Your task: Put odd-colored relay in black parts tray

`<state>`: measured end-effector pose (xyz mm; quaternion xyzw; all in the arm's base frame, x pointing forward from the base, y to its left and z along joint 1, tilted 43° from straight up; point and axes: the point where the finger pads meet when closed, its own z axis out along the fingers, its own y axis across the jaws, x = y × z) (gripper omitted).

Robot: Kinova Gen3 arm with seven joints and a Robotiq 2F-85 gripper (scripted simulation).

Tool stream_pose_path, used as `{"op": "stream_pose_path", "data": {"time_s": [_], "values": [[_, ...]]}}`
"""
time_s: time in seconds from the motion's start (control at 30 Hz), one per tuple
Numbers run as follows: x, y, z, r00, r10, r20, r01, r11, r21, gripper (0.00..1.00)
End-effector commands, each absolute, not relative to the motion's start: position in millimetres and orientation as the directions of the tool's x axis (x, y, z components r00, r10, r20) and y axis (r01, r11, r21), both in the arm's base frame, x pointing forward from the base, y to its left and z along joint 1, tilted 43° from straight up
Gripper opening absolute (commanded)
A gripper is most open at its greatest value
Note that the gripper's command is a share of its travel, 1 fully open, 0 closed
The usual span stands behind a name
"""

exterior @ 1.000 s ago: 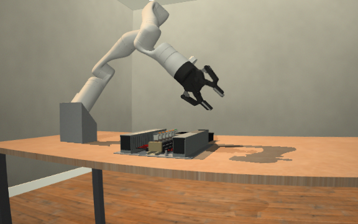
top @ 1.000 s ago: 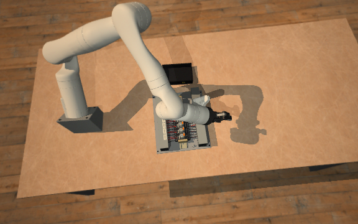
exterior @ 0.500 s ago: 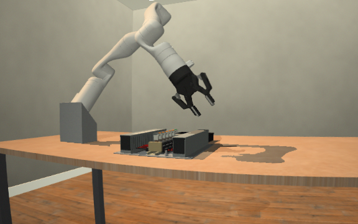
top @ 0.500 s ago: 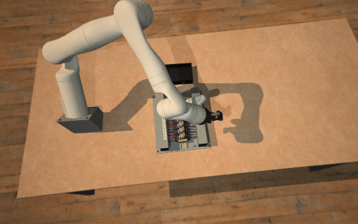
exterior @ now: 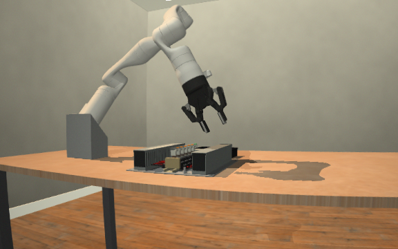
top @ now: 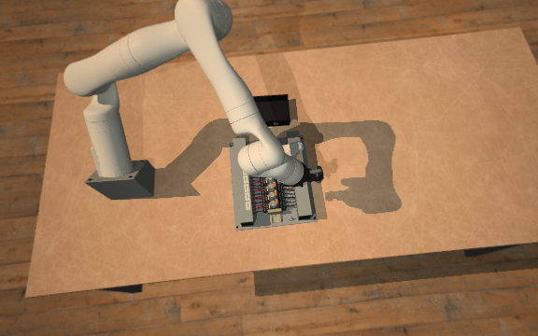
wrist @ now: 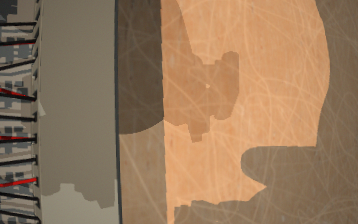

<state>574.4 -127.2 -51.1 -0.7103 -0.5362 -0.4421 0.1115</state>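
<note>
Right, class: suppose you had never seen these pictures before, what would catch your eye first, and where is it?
The big white arm arching over the table, its black gripper hanging open and empty in the air above the relay panel. Next, that grey panel near the table's middle, with a row of relays and red wiring between two long blocks. Just behind it lies the black parts tray.
</note>
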Motion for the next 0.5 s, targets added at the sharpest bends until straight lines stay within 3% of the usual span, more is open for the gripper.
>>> {"op": "stream_pose_path", "data": {"time_s": [0.0,0.47], "values": [[566.7,-125.9,-51.6,0.03,0.669,0.743,0.878,-0.373,0.3,0.61],[535.2,-119.6,-55.0,0.023,0.686,0.727,0.935,-0.273,0.228,0.61]]}}
